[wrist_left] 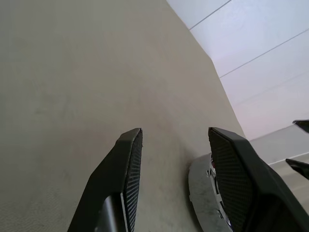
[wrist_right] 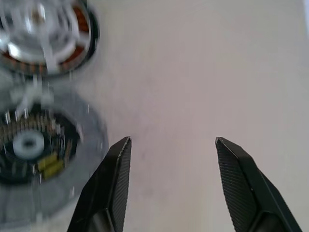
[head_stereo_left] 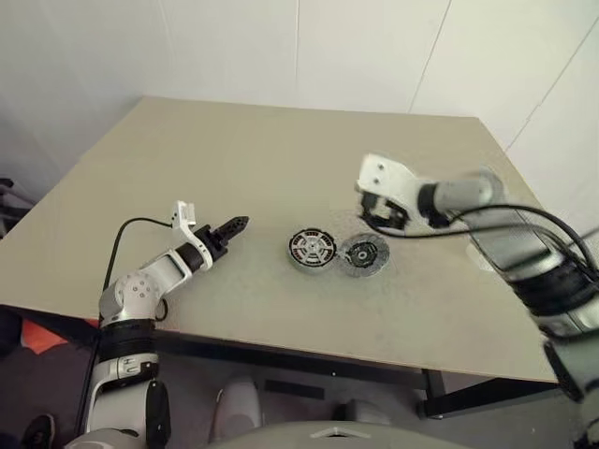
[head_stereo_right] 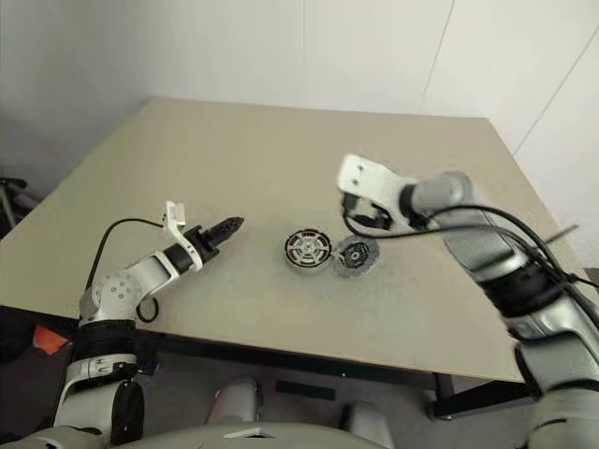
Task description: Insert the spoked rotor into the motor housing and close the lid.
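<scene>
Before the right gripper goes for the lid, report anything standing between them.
Nothing visible does. The right gripper is open and empty over bare table, with the lid flat just beside it. The motor housing, with the spoked rotor seated in it, lies on the lid's far side, touching it.

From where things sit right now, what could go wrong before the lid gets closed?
1. The flat grey disc lid lies against the copper-wound, silver-rimmed motor housing; picking it up could nudge the housing and the white-spoked rotor seated in it.
2. The lid lies flat on the beige table, so the open right gripper may slip off its thin edge.
</scene>
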Motion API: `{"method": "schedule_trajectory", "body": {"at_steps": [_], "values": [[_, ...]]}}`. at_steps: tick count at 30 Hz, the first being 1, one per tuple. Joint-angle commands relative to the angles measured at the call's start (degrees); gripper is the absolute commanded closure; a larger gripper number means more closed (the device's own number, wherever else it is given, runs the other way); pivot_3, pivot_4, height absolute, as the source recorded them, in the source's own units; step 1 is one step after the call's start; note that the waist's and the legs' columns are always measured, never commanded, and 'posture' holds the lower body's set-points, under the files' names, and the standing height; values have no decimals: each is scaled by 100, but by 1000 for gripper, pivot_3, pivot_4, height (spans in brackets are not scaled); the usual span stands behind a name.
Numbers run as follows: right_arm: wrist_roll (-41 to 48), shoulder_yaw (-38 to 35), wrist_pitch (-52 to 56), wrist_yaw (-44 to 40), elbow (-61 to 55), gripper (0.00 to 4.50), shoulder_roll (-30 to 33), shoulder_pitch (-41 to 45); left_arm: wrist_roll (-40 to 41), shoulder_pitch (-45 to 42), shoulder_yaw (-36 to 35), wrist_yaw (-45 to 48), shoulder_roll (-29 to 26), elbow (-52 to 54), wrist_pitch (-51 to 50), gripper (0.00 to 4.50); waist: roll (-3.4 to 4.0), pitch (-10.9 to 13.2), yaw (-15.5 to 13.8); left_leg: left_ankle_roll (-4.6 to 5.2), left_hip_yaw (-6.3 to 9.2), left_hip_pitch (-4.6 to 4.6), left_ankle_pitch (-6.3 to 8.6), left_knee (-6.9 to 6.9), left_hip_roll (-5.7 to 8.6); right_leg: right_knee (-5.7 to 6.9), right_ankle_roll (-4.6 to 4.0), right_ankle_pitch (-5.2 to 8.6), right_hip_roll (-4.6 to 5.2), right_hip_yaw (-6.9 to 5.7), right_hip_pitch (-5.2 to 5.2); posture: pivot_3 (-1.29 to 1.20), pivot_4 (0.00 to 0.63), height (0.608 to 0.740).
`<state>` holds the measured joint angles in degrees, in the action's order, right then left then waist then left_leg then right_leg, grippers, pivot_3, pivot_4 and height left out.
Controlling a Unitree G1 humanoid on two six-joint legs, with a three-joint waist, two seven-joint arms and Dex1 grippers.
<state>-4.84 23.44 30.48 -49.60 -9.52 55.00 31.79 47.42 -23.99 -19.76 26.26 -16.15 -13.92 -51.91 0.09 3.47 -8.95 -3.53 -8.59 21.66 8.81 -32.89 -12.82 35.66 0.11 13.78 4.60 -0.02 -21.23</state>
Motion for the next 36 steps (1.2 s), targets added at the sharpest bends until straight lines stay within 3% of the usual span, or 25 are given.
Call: {"method": "schedule_trajectory", "body": {"at_steps": [1, 5, 12, 20, 25, 36], "values": [[-189, -342, -336, -85, -493, 2655, 307, -381, -97, -389, 164, 245, -65, -171, 16, 2201, 5, -1, 49, 0, 0, 0, 0, 0, 0, 3, 0, 0, -1, 1, -2, 0, 0, 740], [-103, -578, -180, -319, -1095, 4037, 499, -938, -292, -676, 328, 417, -73, -559, 64, 2201, 8, -3, 139, 8, -2, -13, 4, 2, -5, 6, -2, 1, -11, 10, -1, 0, 0, 740], [47, -524, 323, -421, -1525, 4037, -26, -967, -412, -776, 404, 539, 31, -675, 83, 2201, 8, -3, 180, 32, -2, -13, 18, -9, -5, 8, -4, 0, -8, 9, 5, 0, 0, 740], [510, -434, 1000, -649, -1563, 4037, -1072, -188, -443, -604, 192, 459, -59, -607, 164, 2201, 11, -5, 200, 33, -2, -15, 18, -12, -5, 15, -7, -1, -8, 9, 5, 0, 0, 740], [678, -293, 1175, -696, -1447, 4037, -1399, 35, -471, -485, 95, 337, -18, -465, 236, 2201, 12, -5, 175, 28, -1, -13, 15, -11, -6, 11, -8, -1, -8, 8, 6, 0, 0, 740], [636, -73, 1067, -105, 169, 4037, -2688, 290, -460, -420, -8, 235, -9, -361, 315, 2201, 11, -5, 193, 12, -1, -16, 6, -11, -6, 19, -10, -2, -8, 7, 5, 0, 0, 740]]}}
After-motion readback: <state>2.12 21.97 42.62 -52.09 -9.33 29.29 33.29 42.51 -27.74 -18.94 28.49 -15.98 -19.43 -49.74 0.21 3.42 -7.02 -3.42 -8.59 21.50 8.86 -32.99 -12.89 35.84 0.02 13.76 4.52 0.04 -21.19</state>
